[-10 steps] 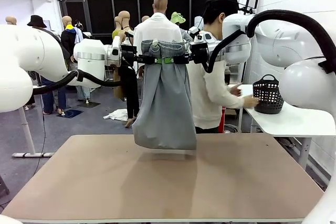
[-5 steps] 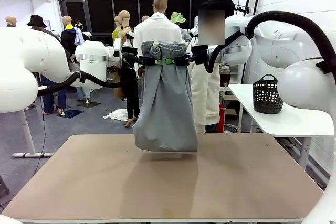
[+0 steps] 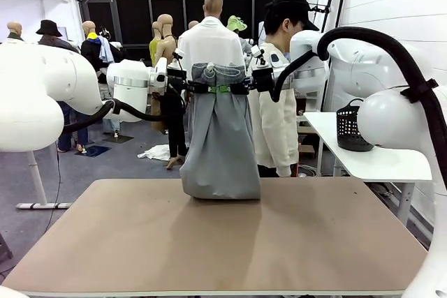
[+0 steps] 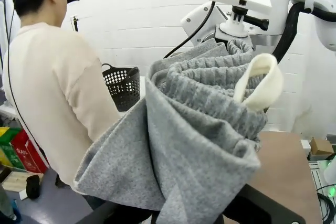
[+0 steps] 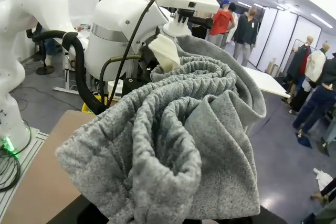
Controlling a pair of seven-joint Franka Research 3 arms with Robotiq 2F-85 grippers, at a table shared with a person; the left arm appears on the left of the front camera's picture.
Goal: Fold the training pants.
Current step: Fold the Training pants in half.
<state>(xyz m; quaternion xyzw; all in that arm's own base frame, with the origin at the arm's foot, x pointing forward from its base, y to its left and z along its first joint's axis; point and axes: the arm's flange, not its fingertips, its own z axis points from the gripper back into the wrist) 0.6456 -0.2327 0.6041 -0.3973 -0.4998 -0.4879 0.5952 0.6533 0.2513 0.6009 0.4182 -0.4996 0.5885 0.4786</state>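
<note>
Where two grippers meet, one training pants (image 3: 220, 137); off to the side, one basket (image 3: 348, 128).

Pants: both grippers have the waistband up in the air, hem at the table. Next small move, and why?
Probably draw both arms toward the robot's side while lowering, so the legs lay flat. The pants hang straight down from the left gripper and right gripper, both pinching the bunched waistband, and the hem looks to be just meeting the far part of the table, with bare tabletop nearer the robot.
</note>
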